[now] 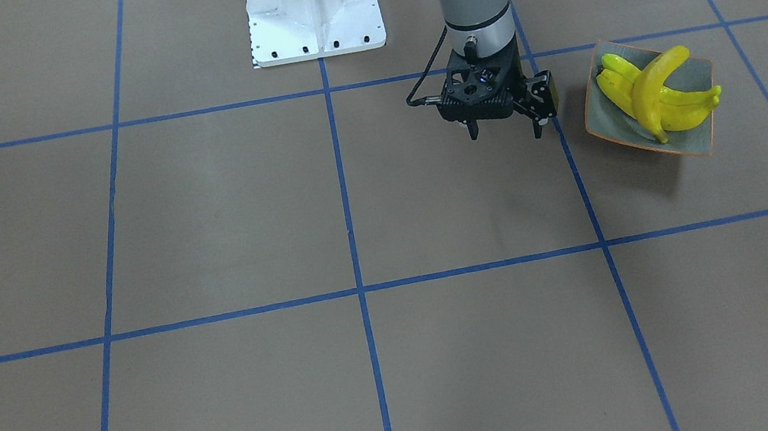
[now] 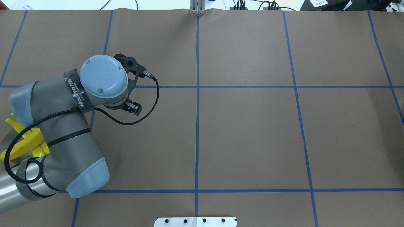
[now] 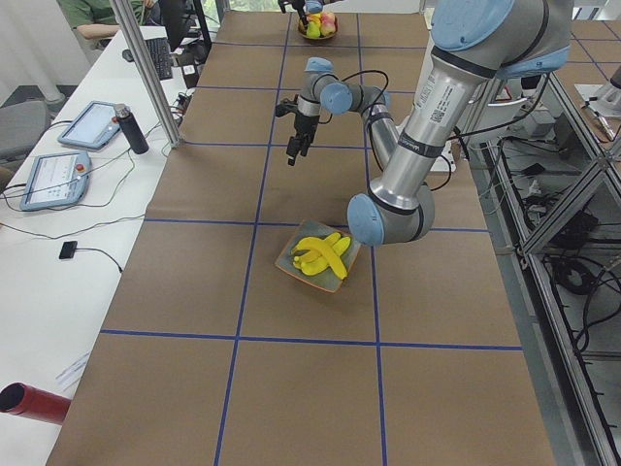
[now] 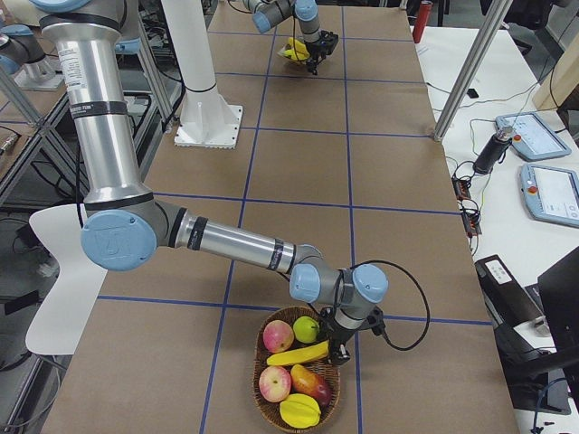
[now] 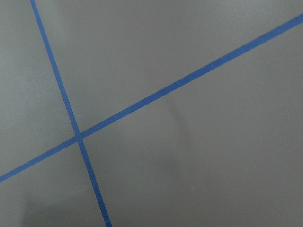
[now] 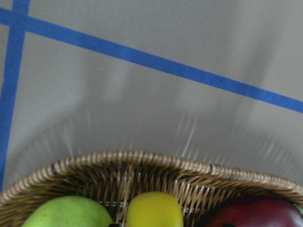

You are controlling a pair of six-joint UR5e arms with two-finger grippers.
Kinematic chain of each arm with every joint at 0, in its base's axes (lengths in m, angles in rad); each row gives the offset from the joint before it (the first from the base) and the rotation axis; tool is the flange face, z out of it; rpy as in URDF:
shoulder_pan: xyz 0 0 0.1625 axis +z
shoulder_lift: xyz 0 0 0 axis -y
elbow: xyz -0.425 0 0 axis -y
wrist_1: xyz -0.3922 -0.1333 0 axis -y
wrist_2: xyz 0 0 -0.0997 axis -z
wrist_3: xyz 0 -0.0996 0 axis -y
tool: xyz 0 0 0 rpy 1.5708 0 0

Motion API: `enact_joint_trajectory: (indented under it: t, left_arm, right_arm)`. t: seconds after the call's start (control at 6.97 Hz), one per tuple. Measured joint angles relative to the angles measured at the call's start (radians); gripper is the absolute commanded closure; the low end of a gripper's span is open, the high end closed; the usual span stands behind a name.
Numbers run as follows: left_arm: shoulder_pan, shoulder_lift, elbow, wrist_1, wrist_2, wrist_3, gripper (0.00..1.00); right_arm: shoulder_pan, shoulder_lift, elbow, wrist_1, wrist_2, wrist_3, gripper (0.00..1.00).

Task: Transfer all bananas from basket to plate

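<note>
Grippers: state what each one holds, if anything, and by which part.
The left gripper is open and holds nothing, beside the plate of bananas. The right gripper is at a banana in the basket; a grip cannot be told.

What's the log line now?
plate: bananas piled | basket: one banana inside | left tool: open, empty | right tool: at basket, unclear

left arm (image 2: 60, 126): we fold at the elbow, wrist hanging straight down | left gripper (image 1: 505, 131): fingers spread wide, holding nothing | right arm (image 4: 226, 244): we stretch out long and low | right gripper (image 4: 342, 348): pointing down, jaws unreadable
</note>
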Motion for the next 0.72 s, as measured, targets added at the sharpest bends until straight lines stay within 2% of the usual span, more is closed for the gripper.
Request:
enact_joint_trajectory:
  t: [0.29, 0.43, 0.72]
  left_arm:
    - [0.0, 0.0, 0.001, 0.0, 0.0, -0.001, 0.0]
    - [0.0, -0.001, 0.001, 0.0, 0.0, -0.001, 0.0]
    - [0.0, -0.001, 0.0, 0.0, -0.001, -0.001, 0.0]
  right_arm:
    - [-0.002, -0.006, 0.003, 0.0, 0.001, -0.004, 0.39]
    - [-0.003, -0.008, 0.004, 0.0, 0.001, -0.006, 0.53]
    - [-0.003, -0.011, 0.005, 0.0, 0.002, -0.009, 0.95]
